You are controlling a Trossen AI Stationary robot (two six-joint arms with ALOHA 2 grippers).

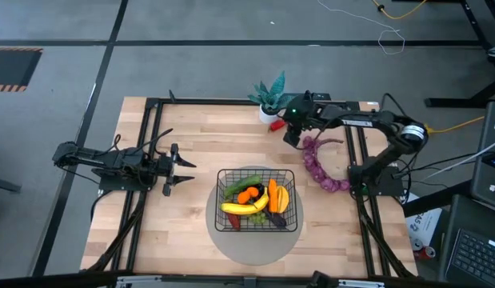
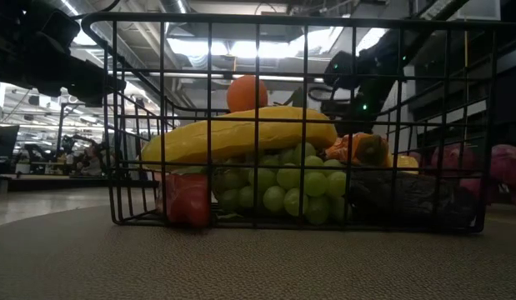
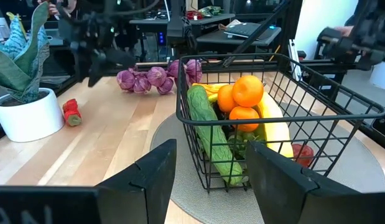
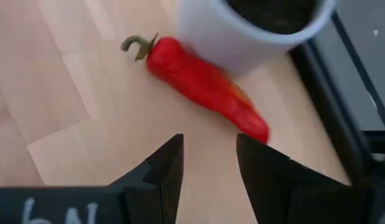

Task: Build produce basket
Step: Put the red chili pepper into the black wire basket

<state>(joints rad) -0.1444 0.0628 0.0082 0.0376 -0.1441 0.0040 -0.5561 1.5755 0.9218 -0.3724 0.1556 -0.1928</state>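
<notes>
Red pepper dead ahead, lying on the wood right against the white pot of the plant, and my right gripper hangs just above it, fingers parted, nothing in them. Purple lumpy string curls on the table to the right of the pot and the basket. Over on the grey disc, the basket sits loaded: banana, green grapes, cucumber, oranges. My left gripper waits to the left of the basket, jaws wide, holding nothing.
</notes>
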